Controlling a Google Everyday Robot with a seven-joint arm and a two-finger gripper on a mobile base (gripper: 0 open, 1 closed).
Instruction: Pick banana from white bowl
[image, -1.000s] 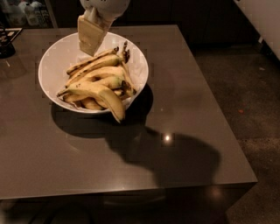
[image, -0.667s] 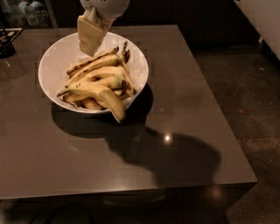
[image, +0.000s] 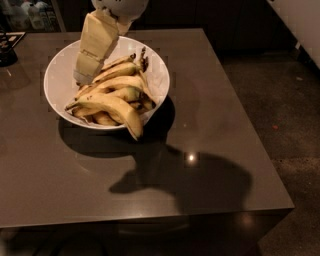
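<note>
Gripper (image: 83, 75) sits above white bowl (image: 161, 73), left side; its state cannot be determined. Banana (image: 116, 105) lies just in front, along the near rim.

gripper (image: 84, 75) sits over white bowl (image: 157, 75) back-left, its arm (image: 120, 7) cut by top edge, hiding left ends of rear bananas (image: 120, 70); banana (image: 115, 106) covers lower fruit; table (image: 200, 165) clipped left; dark items (image: 7, 50) top-left unidentifiable.
</note>
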